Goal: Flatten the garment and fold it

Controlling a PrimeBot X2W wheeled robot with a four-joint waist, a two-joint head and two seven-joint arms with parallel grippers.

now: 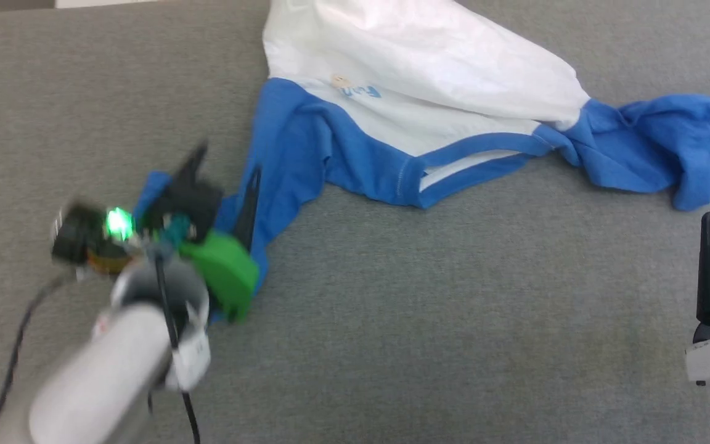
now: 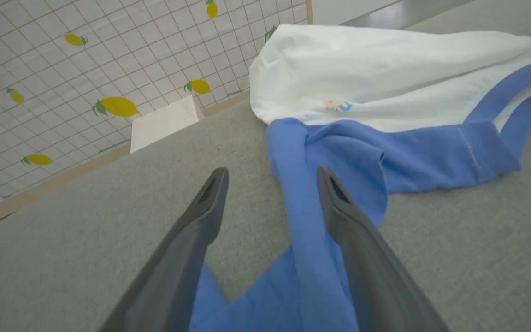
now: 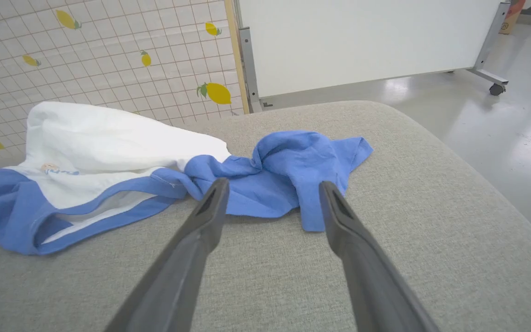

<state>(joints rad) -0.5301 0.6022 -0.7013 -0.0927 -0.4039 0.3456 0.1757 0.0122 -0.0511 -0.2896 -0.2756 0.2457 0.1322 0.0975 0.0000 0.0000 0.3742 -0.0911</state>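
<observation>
The thin white long-sleeved shirt with bright blue raglan sleeves and collar trim (image 1: 429, 68) lay crumpled on the grey fabric-covered surface (image 1: 392, 345), across the upper half of the head camera's frame. Its long axis ran sleeve to sleeve, from lower left to the right edge. The blue-trimmed collar opening faced the bottom of the frame, and the white body ran off the top edge, its hem cut from sight. A tiny chest emblem (image 1: 355, 89) sat near the upper middle, too small to read. The left gripper (image 2: 272, 171), blurred at lower left in the head view, held its two dark fingers spread wide over the left sleeve, which passed up between them unpinched; whether either finger touched the cloth could not be told. The right gripper (image 3: 270, 184) was also spread and held nothing, short of the bunched right sleeve, whose cuff was lost in the folds. In the head view one of its fingers rose at the lower right edge.
</observation>
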